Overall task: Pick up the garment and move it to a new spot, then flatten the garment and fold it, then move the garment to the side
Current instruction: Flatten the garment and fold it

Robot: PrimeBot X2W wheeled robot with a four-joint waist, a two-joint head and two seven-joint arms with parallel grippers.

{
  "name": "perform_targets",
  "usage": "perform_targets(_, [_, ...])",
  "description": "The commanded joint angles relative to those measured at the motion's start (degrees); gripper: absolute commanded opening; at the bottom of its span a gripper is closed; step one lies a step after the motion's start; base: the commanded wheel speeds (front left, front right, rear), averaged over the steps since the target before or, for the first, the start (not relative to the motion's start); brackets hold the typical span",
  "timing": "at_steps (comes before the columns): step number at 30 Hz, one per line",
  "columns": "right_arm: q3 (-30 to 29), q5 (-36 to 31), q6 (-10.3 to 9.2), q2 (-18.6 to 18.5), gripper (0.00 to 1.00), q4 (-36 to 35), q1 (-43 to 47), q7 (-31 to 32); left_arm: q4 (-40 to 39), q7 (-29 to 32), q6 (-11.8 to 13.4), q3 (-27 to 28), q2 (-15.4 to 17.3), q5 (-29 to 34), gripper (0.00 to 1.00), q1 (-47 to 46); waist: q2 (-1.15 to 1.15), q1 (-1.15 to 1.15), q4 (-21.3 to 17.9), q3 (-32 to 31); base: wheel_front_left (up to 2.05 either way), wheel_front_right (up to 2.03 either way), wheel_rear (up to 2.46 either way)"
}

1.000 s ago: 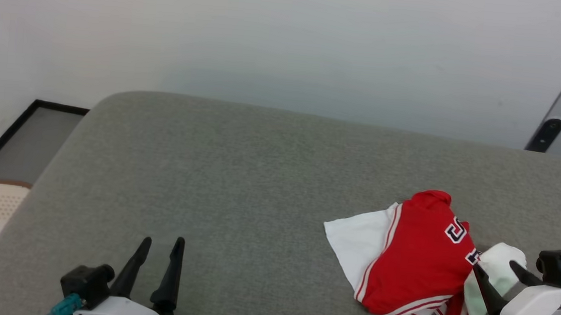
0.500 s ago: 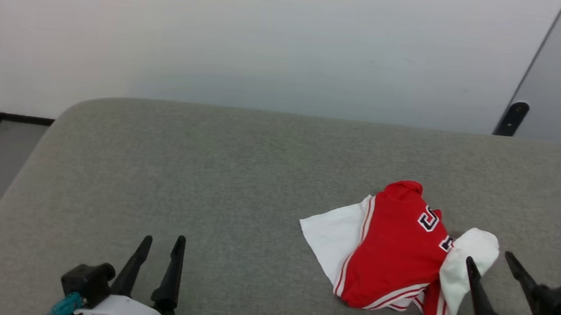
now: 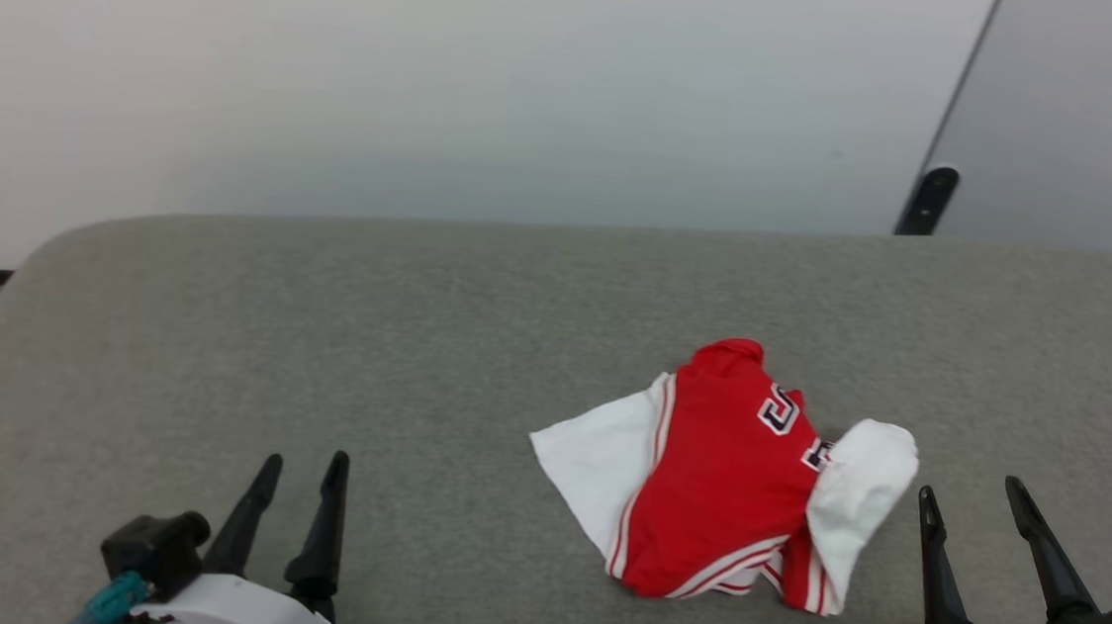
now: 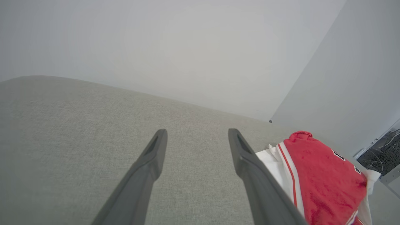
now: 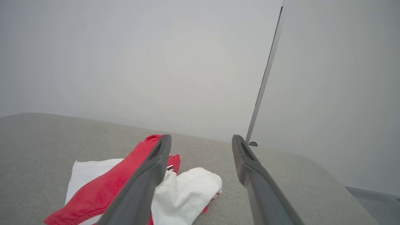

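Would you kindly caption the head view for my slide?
Crumpled garment on grey cushion; left gripper and right gripper open, apart from it.

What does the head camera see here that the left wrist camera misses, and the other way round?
The head camera takes in the right hand, open beside the shirt. The left wrist camera catches a tangle of cables at its far right. Both show the crumpled red and white shirt, the grey fabric surface and the open left hand.

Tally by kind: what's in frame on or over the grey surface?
red jersey-style shirt with white sleeves: 1
black two-fingered pincers, both open: 2 (left pincer, right pincer)
grey fabric-covered surface: 1
Total: 4
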Motion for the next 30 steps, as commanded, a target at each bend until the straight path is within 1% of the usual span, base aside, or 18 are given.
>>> perform_targets(1, [-0.4,-0.78,-0.09,0.44,1.0,-1.17,1.28,-0.2,0.12,-0.08,-0.11,0.31,-0.46,0.47,1.0,-0.46,0.0,0.0,-1.77,0.21,0.0,0.0,0.0])
perform_targets(9, [0.7,-0.95,-0.09,1.62,1.0,-3.17,1.51,-0.22,1.25,-0.08,-0.11,-1.48,-0.03,0.63,1.0,-1.72,0.0,0.0,-4.54,0.57,0.0,0.0,0.0])
perform_targets(17, [1.8,-0.4,-0.09,2.13,1.0,-2.6,1.54,-0.23,4.47,-0.08,-0.11,-5.42,2.07,-1.4,1.0,-4.19,0.0,0.0,-6.48,0.47,0.0,0.0,0.0])
perform_targets(21, [2.12,-0.35,-0.09,2.34,1.0,-2.05,1.41,-0.23,7.37,0.68,-0.11,-9.2,4.5,-3.96,1.0,-6.94,0.0,0.0,-7.54,0.47,0.0,0.0,0.0])
perform_targets(26, [2.84,-0.24,-0.09,2.56,1.0,-1.63,0.94,-0.23,9.58,4.69,-0.11,-13.33,7.66,-7.65,1.0,-11.67,0.0,0.0,-8.83,0.62,0.0,0.0,0.0])
perform_targets(30, [3.1,0.03,-0.09,2.76,1.0,-1.22,0.66,-0.24,10.5,10.53,-0.11,-17.5,9.96,-11.19,1.0,-15.7,0.0,0.0,-9.75,0.91,0.0,0.0,0.0])
